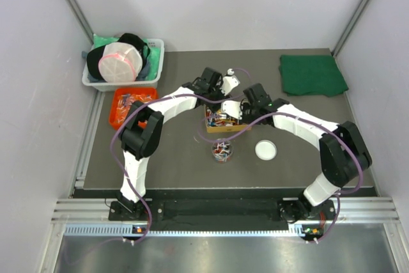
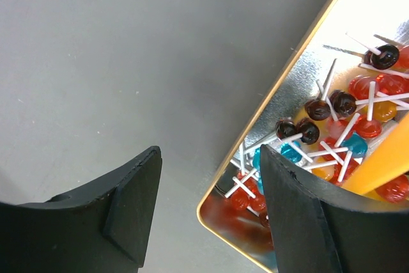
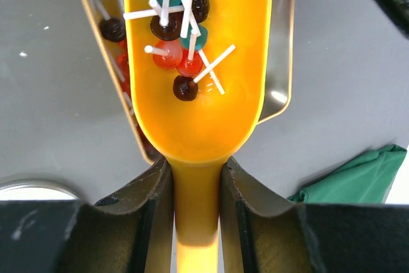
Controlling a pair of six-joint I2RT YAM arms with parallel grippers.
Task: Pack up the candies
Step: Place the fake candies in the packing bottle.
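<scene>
Two left gripper (image 2: 209, 190) jaws stand released, holding nothing, straddling the rim of the gold-edged tray (image 2: 303, 71) of candies (image 2: 345, 103) (tiny lollipops on white sticks); further right, the right gripper (image 3: 197, 190) clenches the handle of the orange scoop (image 3: 204, 94), more candies lying in its bowl over the tray

no words, labels, brand marks, numbers or signs can be read in any of the three views.
</scene>
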